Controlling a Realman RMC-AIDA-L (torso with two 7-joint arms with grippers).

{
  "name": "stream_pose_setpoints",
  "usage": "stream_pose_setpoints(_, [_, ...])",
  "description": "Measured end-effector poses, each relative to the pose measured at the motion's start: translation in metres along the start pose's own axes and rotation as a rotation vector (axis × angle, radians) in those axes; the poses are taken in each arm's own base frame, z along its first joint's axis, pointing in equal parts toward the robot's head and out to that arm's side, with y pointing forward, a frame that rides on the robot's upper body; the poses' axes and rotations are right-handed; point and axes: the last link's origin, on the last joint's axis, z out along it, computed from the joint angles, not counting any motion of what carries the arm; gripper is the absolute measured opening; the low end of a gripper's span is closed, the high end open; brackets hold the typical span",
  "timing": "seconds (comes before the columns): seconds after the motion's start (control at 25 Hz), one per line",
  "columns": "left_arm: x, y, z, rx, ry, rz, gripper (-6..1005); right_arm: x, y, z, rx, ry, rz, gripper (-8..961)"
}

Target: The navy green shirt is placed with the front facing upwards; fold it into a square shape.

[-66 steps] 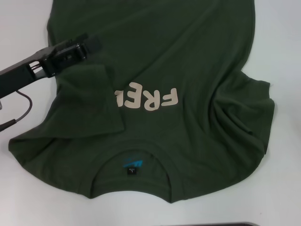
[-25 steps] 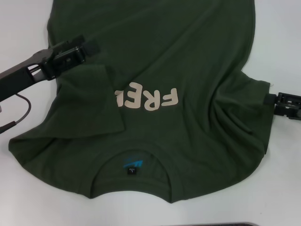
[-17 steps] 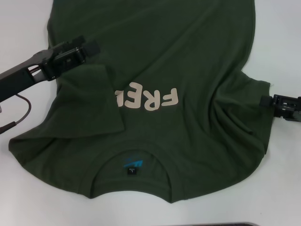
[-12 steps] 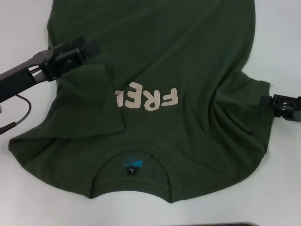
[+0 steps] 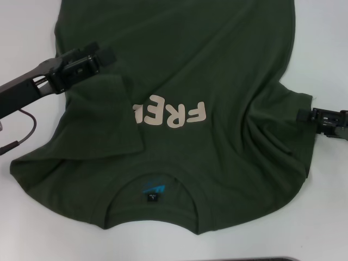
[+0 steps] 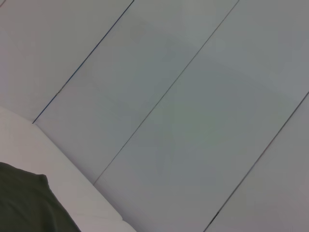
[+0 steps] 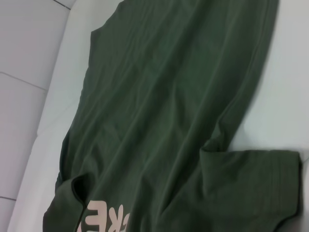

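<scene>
Left gripper (image 5: 100, 54) hovers high over the folded-in sleeve; it pinches no cloth. Navy green shirt (image 5: 217, 70) lies face-up on the white table (image 5: 32, 217). Right gripper (image 5: 305, 115) touches the right sleeve edge, grip unclear; a shallow bite could slip and bunch the wrinkles

Left arm reaches in diagonally from the left edge; left gripper (image 5: 100, 54) hovers high, fingers wide open. Right gripper (image 5: 305, 115) enters at the right edge, mid-height, pointing leftward; its finger state cannot be read.
</scene>
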Motion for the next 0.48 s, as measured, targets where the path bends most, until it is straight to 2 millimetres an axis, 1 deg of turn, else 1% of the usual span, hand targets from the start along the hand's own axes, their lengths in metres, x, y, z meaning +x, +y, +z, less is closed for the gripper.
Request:
stream_pose_setpoints(0.2, [0.0002, 0.0, 0.0001, 0.0, -0.001, 0.0, 960, 0.0003, -0.0003, 0.0026, 0.007, 0.001, -0.005, 899])
stream_pose_setpoints(0.44, [0.0008, -0.0003, -0.0004, 0.001, 0.002, -0.002, 960, 0.0026, -0.0045, 0.0025, 0.024, -0.008, 0.013, 845])
stream_pose_setpoints(0.48, [0.0009, -0.0003, -0.0004, 0.001, 0.003, -0.002, 960, 0.0029, -0.0049, 0.0027, 0.024, -0.009, 0.016, 741])
